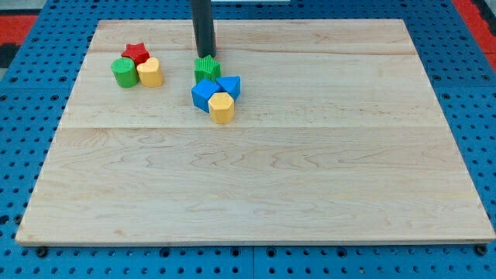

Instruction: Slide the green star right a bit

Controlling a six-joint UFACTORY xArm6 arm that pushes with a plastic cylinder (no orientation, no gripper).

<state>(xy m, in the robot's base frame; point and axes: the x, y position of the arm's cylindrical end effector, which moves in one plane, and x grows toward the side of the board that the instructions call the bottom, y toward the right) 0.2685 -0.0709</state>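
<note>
camera view: a pale wooden board (256, 178) lies on a blue pegboard (31, 116), with every block gathered in its upper-left part. my tip (206, 56) comes down from the view's top as a straight dark rod — there are no fingers on it to stand apart or together, only the one blunt end. that end sits at the upper edge of the green star (207, 69), just above it in the view and very close; whether the two touch cannot be told.

the green star lies a little left of the board's middle line, near the top. right below it sits a tight knot of three: a blue block (204, 94) at the view's left, a second blue block (229, 86) at the view's right, and a yellow block (222, 108) at the bottom. the star appears to touch the left blue block, while the yellow one presses against both blues.

well apart, toward the view's left, a second group huddles — a red star (136, 53) at the top, a green cylinder (124, 72) below it to the left, and a rounded yellow block (150, 72) beside the cylinder on the right.
</note>
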